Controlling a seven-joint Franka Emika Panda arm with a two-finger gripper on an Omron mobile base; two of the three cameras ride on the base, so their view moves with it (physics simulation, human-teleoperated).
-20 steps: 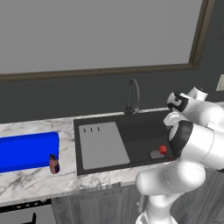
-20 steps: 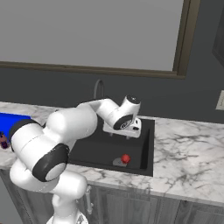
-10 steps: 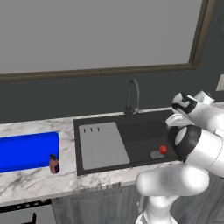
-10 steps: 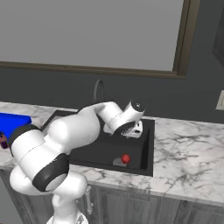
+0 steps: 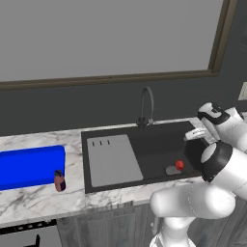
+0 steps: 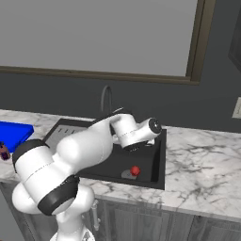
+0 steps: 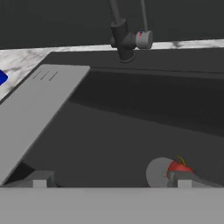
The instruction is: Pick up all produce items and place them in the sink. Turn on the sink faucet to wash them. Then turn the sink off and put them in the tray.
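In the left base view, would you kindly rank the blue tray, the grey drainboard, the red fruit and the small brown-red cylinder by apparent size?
1. Grey drainboard and blue tray: they look much alike, and the picture's edge cuts the tray off, so I won't rank them.
2. Brown-red cylinder.
3. Red fruit, smallest.

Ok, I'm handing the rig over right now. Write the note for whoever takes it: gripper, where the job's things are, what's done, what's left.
Gripper: open, holding nothing, above the right part of the sink, facing the faucet.
Red fruit: on the sink floor beside the round grey drain, at the right end.
Faucet: behind the sink at the middle; no water seen running.
Blue tray: on the counter left of the sink, nothing on it; a small brown-red cylinder stands at its front right corner.
Done: fruit is in the sink.
Left: turn faucet on, wash, turn it off, move fruit to the tray.
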